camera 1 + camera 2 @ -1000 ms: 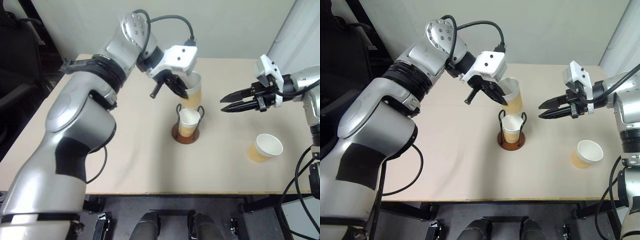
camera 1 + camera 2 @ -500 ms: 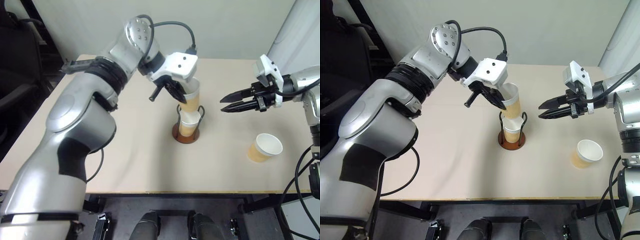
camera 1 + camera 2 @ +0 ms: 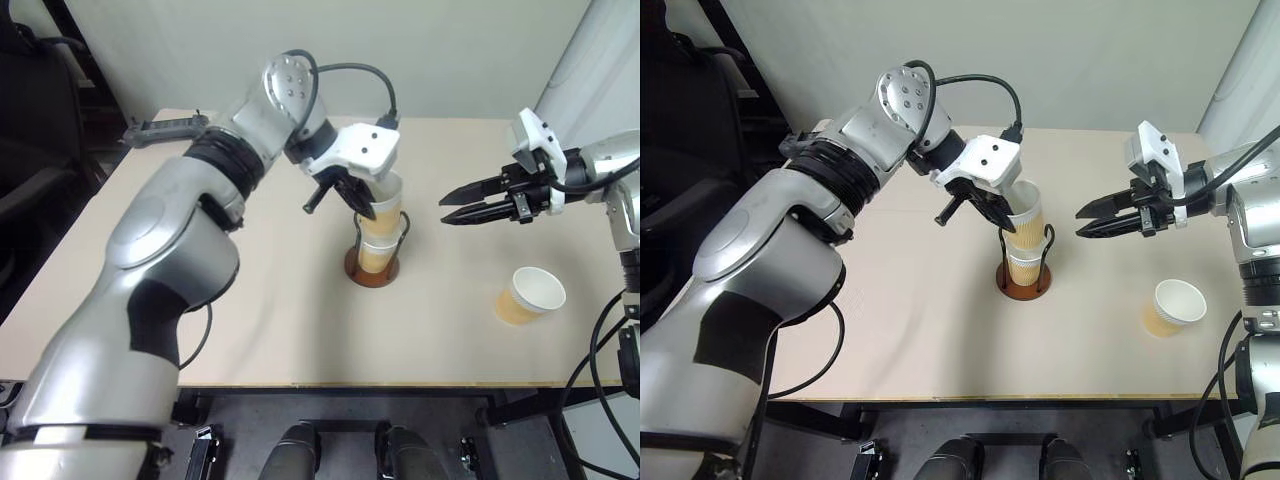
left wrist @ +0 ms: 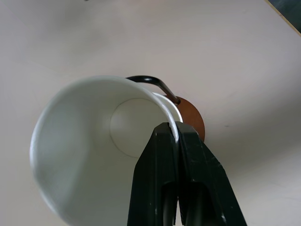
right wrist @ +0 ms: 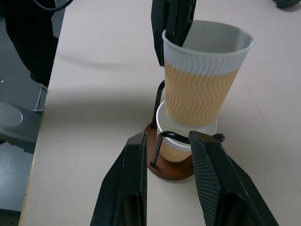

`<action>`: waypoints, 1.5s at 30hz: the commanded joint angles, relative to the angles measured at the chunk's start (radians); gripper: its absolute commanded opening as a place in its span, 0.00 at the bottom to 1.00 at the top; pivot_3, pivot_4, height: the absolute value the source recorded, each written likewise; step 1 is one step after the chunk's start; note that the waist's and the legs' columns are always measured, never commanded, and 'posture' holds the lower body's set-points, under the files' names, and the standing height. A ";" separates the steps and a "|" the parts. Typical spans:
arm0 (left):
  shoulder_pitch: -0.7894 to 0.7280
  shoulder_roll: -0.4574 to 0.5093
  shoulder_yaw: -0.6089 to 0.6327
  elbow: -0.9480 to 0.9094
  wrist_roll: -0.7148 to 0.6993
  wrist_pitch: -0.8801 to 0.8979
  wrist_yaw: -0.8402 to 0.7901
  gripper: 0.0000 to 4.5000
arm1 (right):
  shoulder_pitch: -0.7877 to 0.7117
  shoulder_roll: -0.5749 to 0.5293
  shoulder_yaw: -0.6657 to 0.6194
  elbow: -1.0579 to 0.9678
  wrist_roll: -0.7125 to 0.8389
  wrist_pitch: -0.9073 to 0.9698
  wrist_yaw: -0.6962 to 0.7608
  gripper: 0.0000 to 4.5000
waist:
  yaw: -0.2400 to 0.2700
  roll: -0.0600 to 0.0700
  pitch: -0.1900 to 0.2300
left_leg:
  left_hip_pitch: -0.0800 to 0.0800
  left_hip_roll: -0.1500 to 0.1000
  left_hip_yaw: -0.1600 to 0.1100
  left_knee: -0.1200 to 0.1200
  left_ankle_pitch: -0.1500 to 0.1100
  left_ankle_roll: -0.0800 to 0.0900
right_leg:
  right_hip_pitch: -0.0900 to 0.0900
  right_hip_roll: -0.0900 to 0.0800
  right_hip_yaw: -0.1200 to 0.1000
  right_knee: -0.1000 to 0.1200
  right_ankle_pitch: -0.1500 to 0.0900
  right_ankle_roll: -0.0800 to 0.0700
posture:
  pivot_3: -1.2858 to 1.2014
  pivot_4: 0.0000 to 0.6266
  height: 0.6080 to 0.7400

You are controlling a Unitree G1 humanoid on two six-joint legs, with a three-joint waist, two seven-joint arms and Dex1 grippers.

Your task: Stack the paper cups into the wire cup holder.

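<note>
My left gripper (image 3: 366, 206) is shut on the rim of a tan paper cup (image 3: 389, 203), one finger inside and one outside, as the left wrist view shows (image 4: 171, 131). That paper cup (image 5: 203, 80) stands nearly upright, its bottom entering a second cup (image 5: 175, 145) that sits in the wire cup holder (image 3: 371, 273) between the dark loops. The reddish base (image 5: 168, 170) rests mid-table. A third cup (image 3: 529, 294) stands upright on the table at the right. My right gripper (image 3: 444, 210) hovers open to the right of the holder, holding nothing.
The beige table (image 3: 280, 330) has bare room to the left and in front of the holder. Its front edge (image 3: 400, 385) runs near me. A black chair (image 3: 30, 150) stands beyond the left side, and a wall is behind.
My left gripper has come down with its cup, which went from tilted above the holder to nearly upright and into the cup below. The right arm stayed still.
</note>
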 commanded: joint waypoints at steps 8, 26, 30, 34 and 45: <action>-0.011 0.003 -0.002 0.009 0.028 -0.041 -0.034 0.01 | -0.009 -0.022 -0.030 -0.028 0.011 0.002 -0.009 0.31 | 0.000 0.000 0.000 | 0.000 0.000 0.000 0.000 0.000 0.000 | 0.000 0.000 0.000 0.000 0.000 0.000 | 0.52 0.24 1.00; -0.023 0.024 -0.039 -0.020 -0.012 -0.022 -0.034 1.00 | -0.012 -0.026 -0.027 -0.023 0.009 0.002 -0.009 0.31 | 0.000 0.000 0.000 | 0.000 0.000 0.000 0.000 0.000 0.000 | 0.000 0.000 0.000 0.000 0.000 0.000 | 0.52 0.24 1.00; -0.031 0.036 -0.003 -0.004 -0.010 -0.029 -0.034 1.00 | -0.008 -0.040 -0.025 -0.022 0.003 0.000 -0.002 0.31 | 0.000 0.000 0.000 | 0.000 0.000 0.000 0.000 0.000 0.000 | 0.000 0.000 0.000 0.000 0.000 0.000 | 0.52 0.24 1.00; -0.039 0.074 0.076 0.009 -0.037 0.017 -0.034 1.00 | 0.007 -0.071 -0.021 -0.035 -0.003 0.000 0.009 0.31 | 0.000 0.000 0.000 | -0.001 0.000 0.000 -0.001 0.000 0.000 | 0.000 0.000 0.000 -0.001 0.000 0.000 | 0.52 0.24 1.00; 0.005 0.113 0.343 -0.046 -0.151 0.295 -0.034 1.00 | 0.033 -0.121 -0.022 -0.063 -0.003 0.024 0.015 0.31 | 0.000 0.000 0.000 | -0.001 -0.001 -0.001 -0.001 0.000 0.000 | 0.000 0.000 0.000 -0.002 -0.001 0.002 | 0.52 0.24 1.00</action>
